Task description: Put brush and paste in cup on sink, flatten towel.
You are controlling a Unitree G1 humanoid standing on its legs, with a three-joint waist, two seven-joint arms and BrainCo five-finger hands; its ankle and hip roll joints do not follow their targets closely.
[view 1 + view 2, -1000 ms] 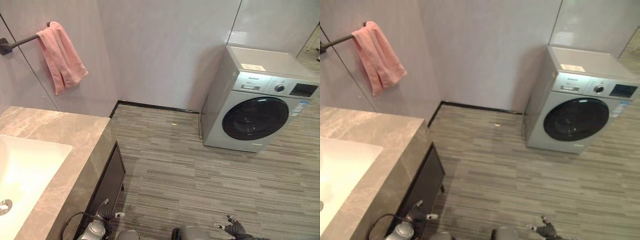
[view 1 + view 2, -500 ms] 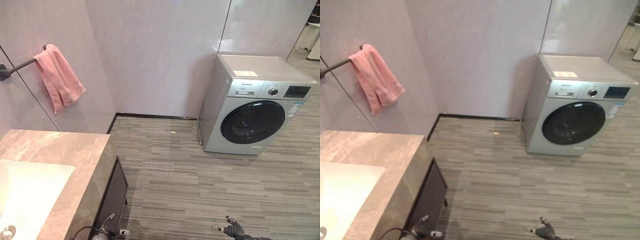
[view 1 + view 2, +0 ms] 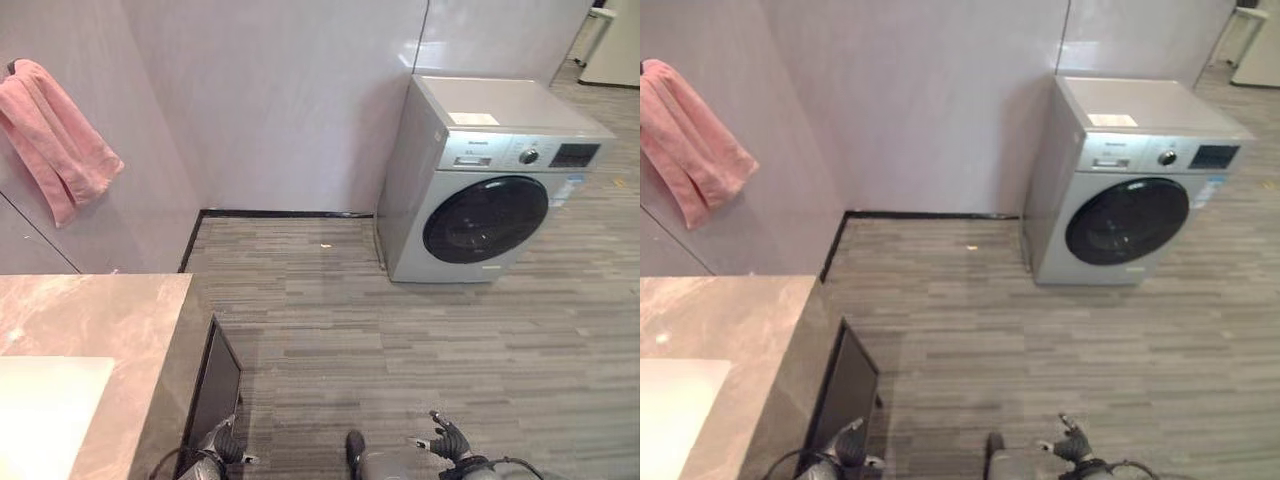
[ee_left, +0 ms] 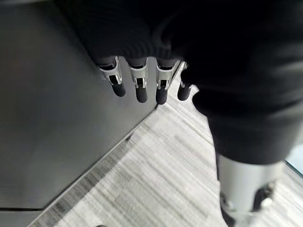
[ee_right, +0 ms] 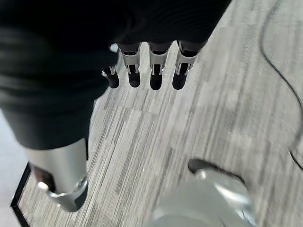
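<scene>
The pink towel (image 3: 55, 135) hangs bunched on the wall above the marble table (image 3: 95, 330); soft and light, it is probably best pinched at its lower corners. The left hand (image 4: 142, 82) and right hand (image 5: 151, 71) hang low beside the table, fingers relaxed and holding nothing.

Pink towel on the wall

The pink towel (image 3: 55, 135) hangs bunched in folds high on the wall, well apart from both hands' fingers.

Towel (image 3: 55, 135) left, washing machine (image 3: 485, 185) right
</scene>
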